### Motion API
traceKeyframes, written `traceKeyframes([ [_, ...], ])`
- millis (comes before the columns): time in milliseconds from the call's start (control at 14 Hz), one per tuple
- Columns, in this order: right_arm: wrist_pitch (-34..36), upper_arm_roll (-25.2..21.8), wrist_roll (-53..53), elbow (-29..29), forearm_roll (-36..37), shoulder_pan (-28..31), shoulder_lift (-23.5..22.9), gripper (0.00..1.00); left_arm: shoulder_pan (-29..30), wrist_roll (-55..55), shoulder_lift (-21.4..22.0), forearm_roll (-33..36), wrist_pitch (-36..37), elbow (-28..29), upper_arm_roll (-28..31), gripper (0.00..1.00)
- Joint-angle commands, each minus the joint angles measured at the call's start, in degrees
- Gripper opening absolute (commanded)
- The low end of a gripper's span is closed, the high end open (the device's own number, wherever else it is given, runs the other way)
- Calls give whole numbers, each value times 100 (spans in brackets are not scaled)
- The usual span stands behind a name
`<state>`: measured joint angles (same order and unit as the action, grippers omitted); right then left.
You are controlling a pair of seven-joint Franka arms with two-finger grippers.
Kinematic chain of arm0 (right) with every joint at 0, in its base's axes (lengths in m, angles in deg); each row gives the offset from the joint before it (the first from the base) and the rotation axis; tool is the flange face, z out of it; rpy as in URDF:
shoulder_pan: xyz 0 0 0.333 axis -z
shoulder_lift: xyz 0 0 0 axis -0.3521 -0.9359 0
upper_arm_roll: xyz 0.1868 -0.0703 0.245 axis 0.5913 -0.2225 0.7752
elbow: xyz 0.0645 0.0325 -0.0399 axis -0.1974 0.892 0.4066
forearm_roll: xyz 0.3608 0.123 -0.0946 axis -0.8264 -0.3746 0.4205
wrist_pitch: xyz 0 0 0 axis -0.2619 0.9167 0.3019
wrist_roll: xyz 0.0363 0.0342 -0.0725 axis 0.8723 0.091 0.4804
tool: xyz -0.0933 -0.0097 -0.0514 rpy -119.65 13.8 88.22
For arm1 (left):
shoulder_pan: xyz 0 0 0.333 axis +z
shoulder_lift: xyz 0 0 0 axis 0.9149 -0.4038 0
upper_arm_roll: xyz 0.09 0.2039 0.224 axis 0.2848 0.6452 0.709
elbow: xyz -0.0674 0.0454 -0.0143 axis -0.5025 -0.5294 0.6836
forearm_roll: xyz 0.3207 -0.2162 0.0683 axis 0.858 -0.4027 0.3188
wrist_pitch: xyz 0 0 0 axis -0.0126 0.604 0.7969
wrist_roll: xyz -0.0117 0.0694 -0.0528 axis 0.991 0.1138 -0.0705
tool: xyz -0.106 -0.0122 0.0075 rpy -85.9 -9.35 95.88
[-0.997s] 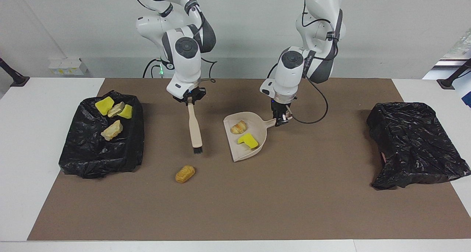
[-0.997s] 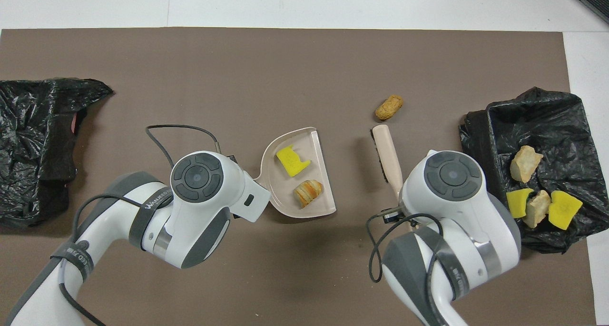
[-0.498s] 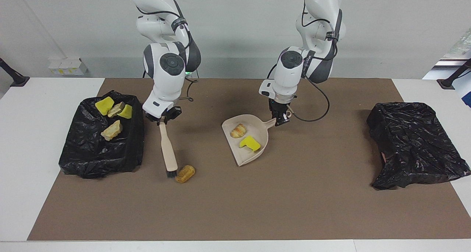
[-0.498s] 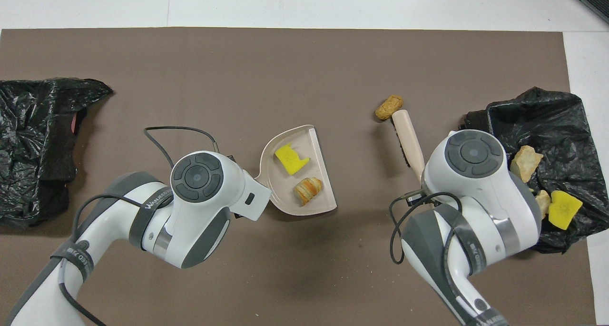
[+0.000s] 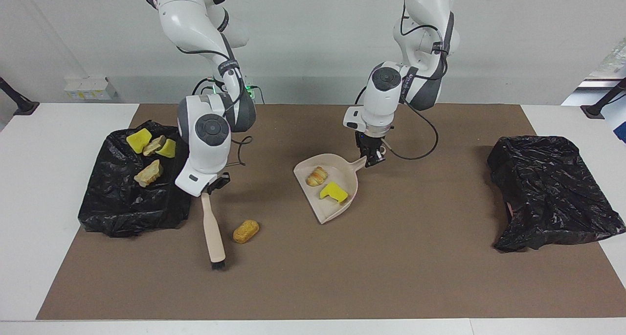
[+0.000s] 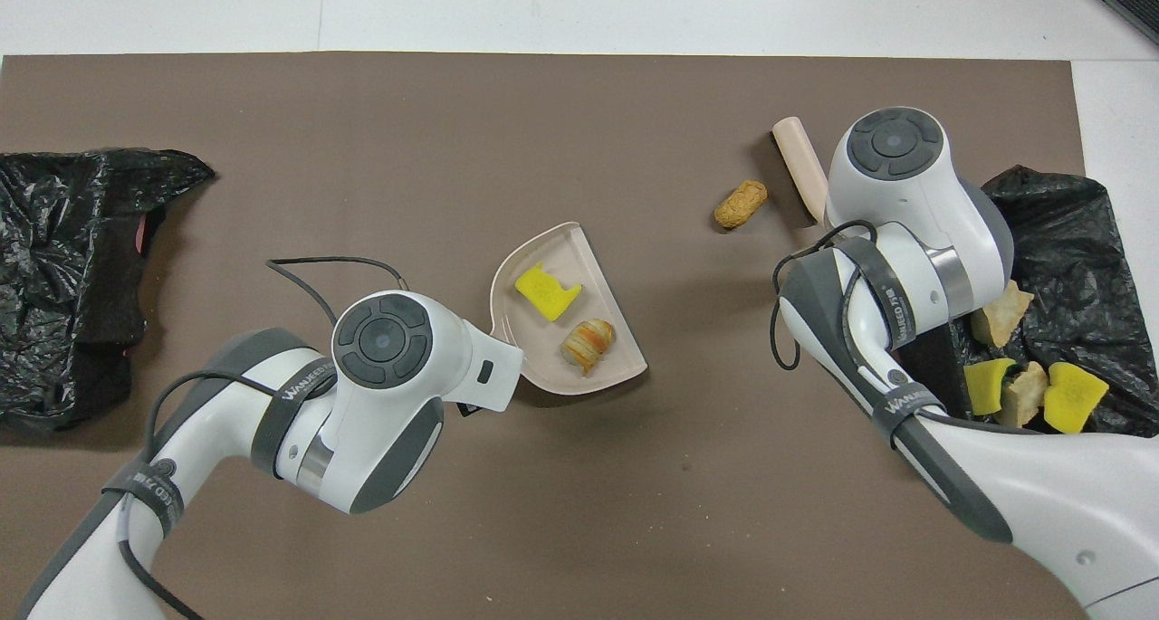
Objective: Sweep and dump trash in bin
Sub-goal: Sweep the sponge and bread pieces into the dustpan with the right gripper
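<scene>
Right gripper (image 5: 211,190), clamped on the brush (image 5: 213,235), has carried its bristles past the bread lump (image 5: 245,231), ready to sweep toward the dustpan (image 5: 328,211) gripped by the left gripper (image 5: 370,161).

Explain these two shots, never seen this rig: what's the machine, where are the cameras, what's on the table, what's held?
Two white robot arms work at a table with a brown mat. One camera faces them from across the table; the other looks down from above their own end.

The right end effector is shut on the brush, its bristles on the mat beside a loose bread-like piece. The left end effector is shut on the handle of the dustpan, which carries a yellow sponge chunk and a bread piece.

At the right arm's end, a black bag-lined bin holds four more pieces. Another black bag lies at the left arm's end.
</scene>
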<state>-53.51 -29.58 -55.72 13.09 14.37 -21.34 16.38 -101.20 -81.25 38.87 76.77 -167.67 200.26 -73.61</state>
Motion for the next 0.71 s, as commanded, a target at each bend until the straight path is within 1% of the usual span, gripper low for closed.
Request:
traceKeyframes([
  [0,218,68,112,-107,-642,2,3,0,-119,211,44,12,106,46,83,0],
  [71,376,94,111,-107,-757,-42,12,0,-128,220,52,12,123,54,83,0],
  [285,649,392,50,-46,-1459,-200,82,0,-128,220,79,12,220,72,83,0],
  [356,676,524,41,-2,-2009,-209,117,0,-128,220,88,12,255,72,83,0],
  [427,650,612,-142,60,-2746,-227,161,0,-128,211,96,12,264,89,83,0],
  [498,667,622,-483,69,-3267,-314,179,0,-128,211,105,21,316,90,83,0],
  [570,702,622,-756,69,-3602,-410,205,0,-128,202,105,21,325,90,83,0],
  [641,772,622,-767,69,-3675,-446,258,0,-128,167,105,21,326,90,83,0],
])
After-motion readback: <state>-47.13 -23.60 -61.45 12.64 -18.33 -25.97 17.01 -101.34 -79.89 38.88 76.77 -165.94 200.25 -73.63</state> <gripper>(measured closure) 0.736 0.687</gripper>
